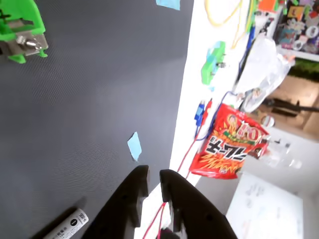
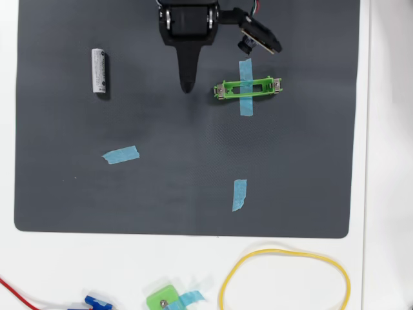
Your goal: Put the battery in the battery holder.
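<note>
The battery (image 2: 99,70), a small white-silver cylinder, lies on the black mat at the upper left in the overhead view. In the wrist view the battery (image 1: 69,226) shows at the bottom left, beside my fingers. The green battery holder (image 2: 248,88) sits right of centre, held down by a strip of blue tape and empty. Only one end of the battery holder (image 1: 22,35) shows at the wrist view's top left. My gripper (image 2: 187,84) points down between the two, above the mat. The gripper (image 1: 153,174) is shut with nothing in it.
Blue tape pieces (image 2: 120,154) (image 2: 239,194) lie on the mat (image 2: 297,161). Off the mat's lower edge are a yellow loop (image 2: 284,279), a squarish green block (image 2: 164,299) and a blue connector (image 2: 98,301) with a red wire. A red snack bag (image 1: 229,144) lies beyond the mat.
</note>
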`<state>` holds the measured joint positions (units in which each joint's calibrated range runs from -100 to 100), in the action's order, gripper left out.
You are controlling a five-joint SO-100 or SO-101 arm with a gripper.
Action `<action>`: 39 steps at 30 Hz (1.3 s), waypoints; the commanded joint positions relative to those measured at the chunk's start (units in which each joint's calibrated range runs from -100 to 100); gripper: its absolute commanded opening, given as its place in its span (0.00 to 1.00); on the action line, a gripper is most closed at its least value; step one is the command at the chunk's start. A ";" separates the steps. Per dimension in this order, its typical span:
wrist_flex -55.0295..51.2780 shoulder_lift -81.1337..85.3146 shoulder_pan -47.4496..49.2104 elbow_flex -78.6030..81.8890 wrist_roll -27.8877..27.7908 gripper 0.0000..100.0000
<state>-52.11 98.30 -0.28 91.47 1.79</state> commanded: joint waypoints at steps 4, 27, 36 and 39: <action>0.62 -22.87 13.62 -4.51 -12.64 0.00; -8.55 -37.88 13.10 -24.69 -27.19 0.00; -8.47 -56.72 12.37 -33.32 -29.44 0.00; -8.38 -58.60 12.37 -34.03 -31.73 0.00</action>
<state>-61.07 40.24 13.08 60.62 -28.43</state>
